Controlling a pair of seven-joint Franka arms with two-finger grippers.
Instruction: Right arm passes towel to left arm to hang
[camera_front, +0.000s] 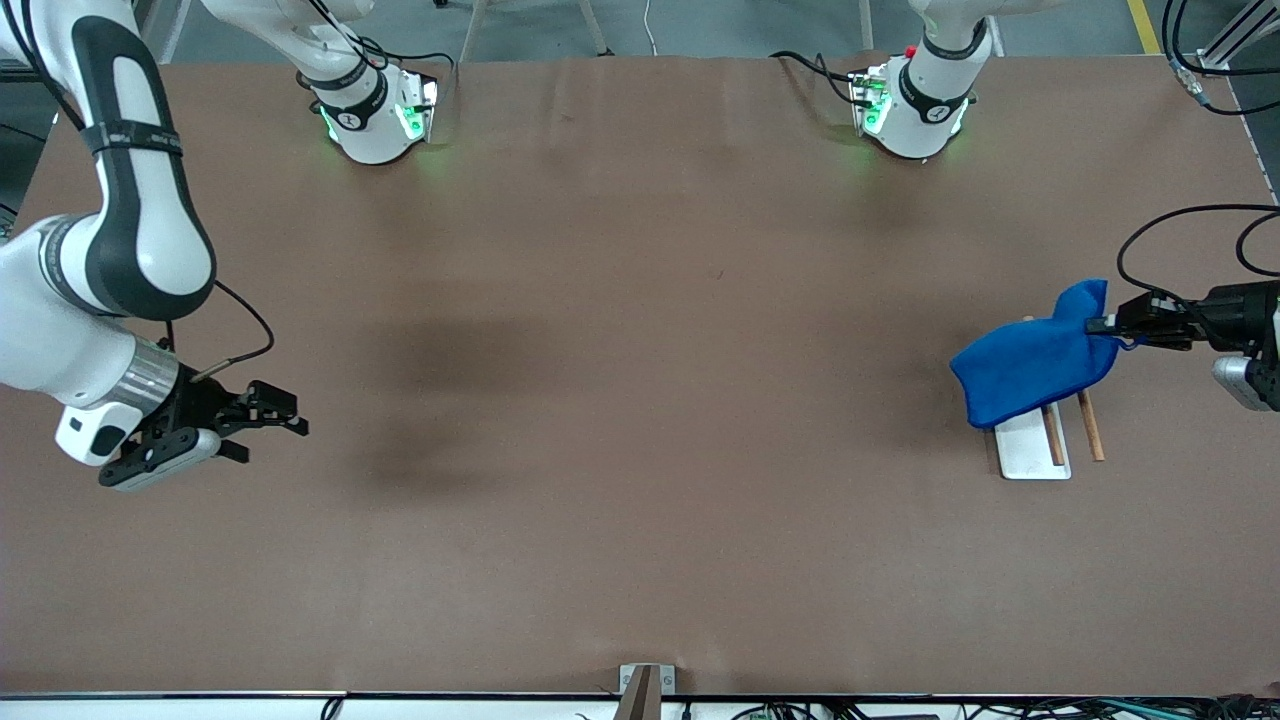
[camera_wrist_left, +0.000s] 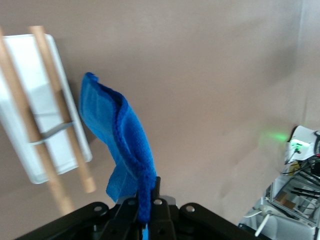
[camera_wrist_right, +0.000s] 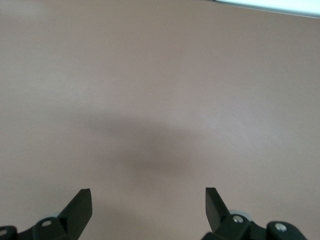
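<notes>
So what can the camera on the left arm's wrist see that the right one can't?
Only the left wrist view shows the blue towel, pinched in the left gripper and hanging over the white rack with its wooden bars. Only the right wrist view shows the right gripper, open and holding nothing, over bare table. Both views show the brown table.

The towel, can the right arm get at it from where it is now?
Probably not soon. The towel hangs from the shut left gripper over the rack at the left arm's end of the table. The right gripper is moving, open, at the right arm's end, with bare table between them.
</notes>
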